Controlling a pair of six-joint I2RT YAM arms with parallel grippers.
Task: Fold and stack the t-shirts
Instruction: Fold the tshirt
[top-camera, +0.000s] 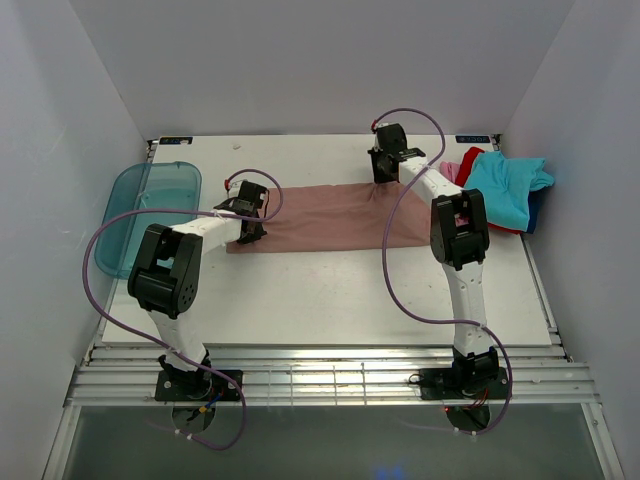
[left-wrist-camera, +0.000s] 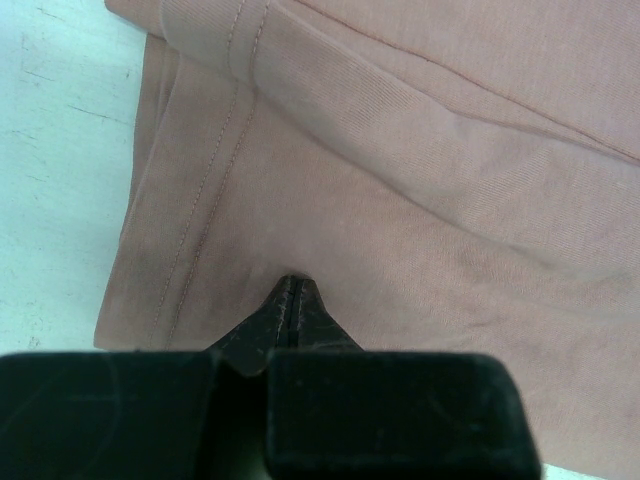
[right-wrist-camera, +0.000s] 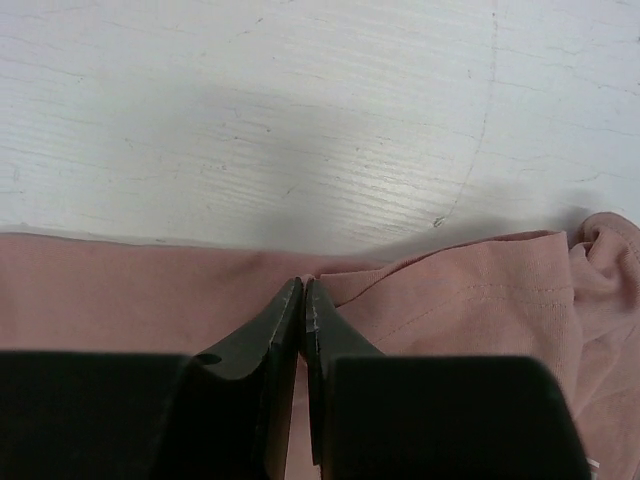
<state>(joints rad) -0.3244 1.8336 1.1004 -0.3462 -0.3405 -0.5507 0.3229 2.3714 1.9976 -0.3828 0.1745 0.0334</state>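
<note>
I see the dusty-pink t-shirt (top-camera: 330, 215) spread on the table (top-camera: 330, 290) — left end effector (left-wrist-camera: 293, 288) pinches its left end, right end effector (right-wrist-camera: 303, 288) its far edge.

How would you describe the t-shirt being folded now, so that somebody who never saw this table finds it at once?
Look at the middle of the white table. The dusty-pink t-shirt lies flat there as a long band, with the left gripper and the right gripper shut on its edges. It alone is spread out; the other shirts are heaped in the far right corner.
</note>
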